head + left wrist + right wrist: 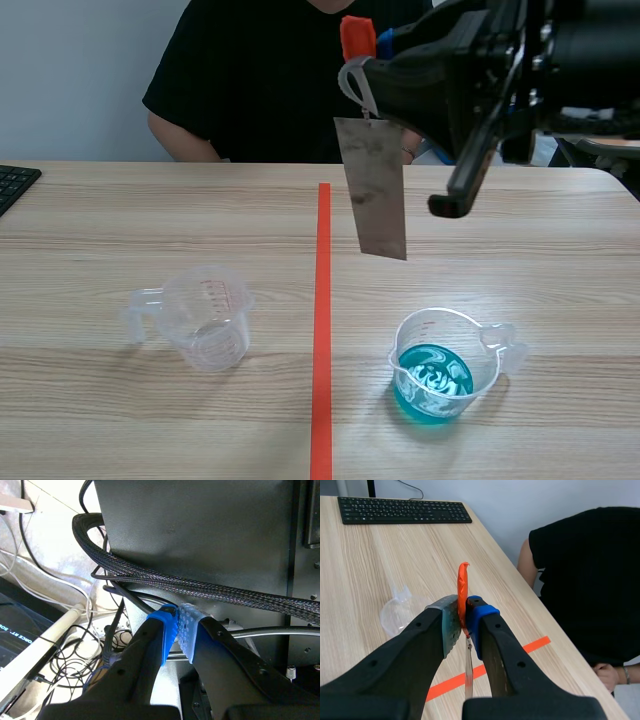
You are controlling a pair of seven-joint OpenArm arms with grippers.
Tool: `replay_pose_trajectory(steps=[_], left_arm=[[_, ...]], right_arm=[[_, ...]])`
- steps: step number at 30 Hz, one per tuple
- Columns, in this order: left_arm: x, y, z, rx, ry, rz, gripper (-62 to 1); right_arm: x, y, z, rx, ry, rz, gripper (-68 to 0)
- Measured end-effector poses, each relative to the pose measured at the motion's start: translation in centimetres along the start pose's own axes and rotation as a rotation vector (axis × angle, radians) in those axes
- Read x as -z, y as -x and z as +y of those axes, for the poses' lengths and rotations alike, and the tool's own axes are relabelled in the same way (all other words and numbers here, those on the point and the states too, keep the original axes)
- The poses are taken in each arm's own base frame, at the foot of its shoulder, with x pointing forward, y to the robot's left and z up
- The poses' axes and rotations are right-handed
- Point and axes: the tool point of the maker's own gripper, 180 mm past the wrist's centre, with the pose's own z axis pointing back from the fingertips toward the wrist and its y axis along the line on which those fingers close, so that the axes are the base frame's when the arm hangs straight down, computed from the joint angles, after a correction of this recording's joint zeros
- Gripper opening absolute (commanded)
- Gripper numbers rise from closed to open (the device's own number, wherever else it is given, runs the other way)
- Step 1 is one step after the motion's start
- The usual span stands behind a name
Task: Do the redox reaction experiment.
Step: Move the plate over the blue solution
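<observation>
Orange tab (462, 585) between right fingers (449, 625); illegible red graduations on empty cup (208, 322)

A black computer keyboard (15, 185) lay at the far left edge of the light wood-grain counter (120, 230). An orange-red tape line (322, 330) ran down the counter's middle. Across it sat a person in a black short-sleeved shirt (250, 80), one bare forearm resting along the far edge. Away from the counter, a thick black braided cable sleeve (200, 582) crossed a dark cabinet panel (200, 525), with loose white cables (60, 587) and thin black wires tangled on the floor below.
</observation>
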Motion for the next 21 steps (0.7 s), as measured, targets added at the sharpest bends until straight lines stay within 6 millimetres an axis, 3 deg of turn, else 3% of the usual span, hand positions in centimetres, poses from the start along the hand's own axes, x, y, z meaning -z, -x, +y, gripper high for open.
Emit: replay_pose_trajectory(steps=[11,16,21], left_arm=[[0.0,0.0,0.0,0.0,0.0,0.0,-56.7],[0.0,0.0,0.0,0.0,0.0,0.0,-56.7],[0.0,0.0,0.0,0.0,0.0,0.0,-56.7]], right_arm=[[-4.9,1.7,-1.9,0.019,0.061,0.048,-66.9],[-6.2,2.1,-2.9,0.057,0.13,0.049,-66.9],[-6.8,3.3,-2.4,0.115,0.153,0.07,-66.9]])
